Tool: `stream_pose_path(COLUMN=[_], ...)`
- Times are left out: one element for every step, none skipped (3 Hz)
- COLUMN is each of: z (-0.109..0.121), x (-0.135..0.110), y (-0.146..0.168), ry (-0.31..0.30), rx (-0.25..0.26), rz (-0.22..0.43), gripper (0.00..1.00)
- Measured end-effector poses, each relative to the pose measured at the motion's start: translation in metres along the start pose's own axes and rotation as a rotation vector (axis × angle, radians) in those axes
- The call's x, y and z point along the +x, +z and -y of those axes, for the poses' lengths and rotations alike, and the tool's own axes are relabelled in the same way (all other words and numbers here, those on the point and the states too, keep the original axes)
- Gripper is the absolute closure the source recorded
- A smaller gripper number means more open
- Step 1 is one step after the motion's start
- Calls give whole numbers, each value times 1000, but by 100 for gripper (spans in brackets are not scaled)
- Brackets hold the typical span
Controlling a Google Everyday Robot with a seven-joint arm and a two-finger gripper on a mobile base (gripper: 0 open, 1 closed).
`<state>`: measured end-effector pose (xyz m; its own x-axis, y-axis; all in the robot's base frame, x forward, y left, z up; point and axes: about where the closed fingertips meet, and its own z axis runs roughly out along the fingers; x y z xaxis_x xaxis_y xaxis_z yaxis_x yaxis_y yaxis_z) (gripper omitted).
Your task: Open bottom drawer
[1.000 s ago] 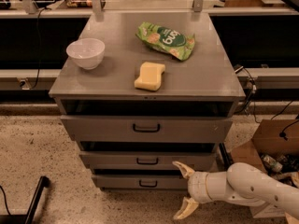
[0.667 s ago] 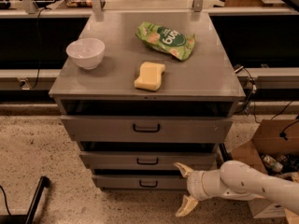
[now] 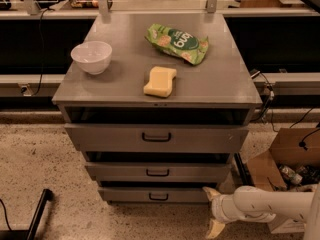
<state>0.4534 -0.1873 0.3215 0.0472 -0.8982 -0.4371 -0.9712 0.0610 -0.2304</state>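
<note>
Sitting lowest in the grey cabinet, the bottom drawer (image 3: pixel 130 194) lay just left of the pincer (image 3: pixel 210 212), which was released, fingers spread. The white arm (image 3: pixel 270 205) extended horizontally from the right.

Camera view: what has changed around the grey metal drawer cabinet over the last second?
The white two-finger gripper, its jaws open, drew back toward the picture's right and slightly down, away from the low grey bottom drawer, gripping nothing. That drawer, the white bowl, yellow sponge and green snack bag stayed put.
</note>
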Motion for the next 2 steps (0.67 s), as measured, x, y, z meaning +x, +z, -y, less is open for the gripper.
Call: stream_pose_path(z=[-1, -4], x=[7, 6], y=[0, 20], ry=[5, 8], rx=[4, 3], rz=[-11, -26], gripper=[0, 0])
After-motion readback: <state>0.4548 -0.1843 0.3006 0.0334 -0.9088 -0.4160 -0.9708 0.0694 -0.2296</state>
